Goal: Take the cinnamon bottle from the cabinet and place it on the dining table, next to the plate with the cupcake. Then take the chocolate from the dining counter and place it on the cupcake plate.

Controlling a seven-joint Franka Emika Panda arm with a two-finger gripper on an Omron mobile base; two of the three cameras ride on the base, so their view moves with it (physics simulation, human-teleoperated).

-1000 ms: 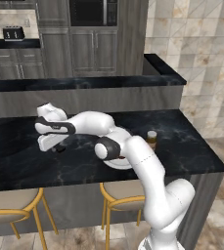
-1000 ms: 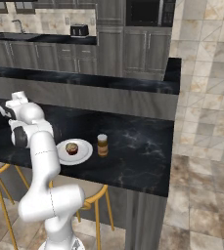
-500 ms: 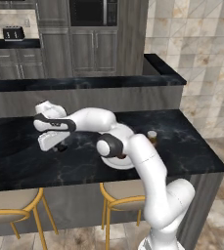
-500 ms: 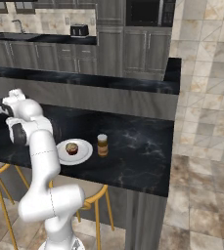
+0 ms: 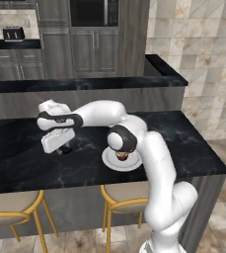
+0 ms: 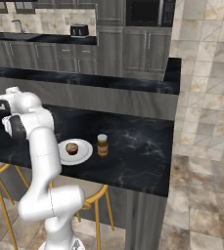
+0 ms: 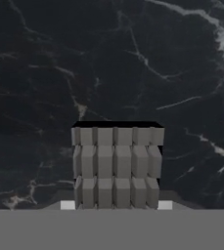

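Note:
The chocolate (image 7: 116,163), a grey bar of small squares, sits between my fingertips in the hand view, a dark shadow on the black counter behind it. My gripper (image 5: 61,148) (image 7: 116,205) is shut on it, a little above the dining counter (image 5: 20,158), left of the white plate (image 5: 109,162) (image 6: 86,151). The cupcake (image 5: 122,156) (image 6: 72,148) stands on that plate. The cinnamon bottle (image 6: 102,145) stands upright just right of the plate. My arm stretches leftward over the plate.
A raised ledge (image 5: 85,84) runs along the counter's far side. Yellow-framed stools (image 5: 6,217) (image 5: 124,195) stand under the near edge. Dark cabinets and a toaster (image 5: 13,33) are at the back wall; a tiled wall is on the right.
The hand has risen slightly and drifted a little right toward the plate, the chocolate still in its grip. Plate, cupcake and bottle have not moved.

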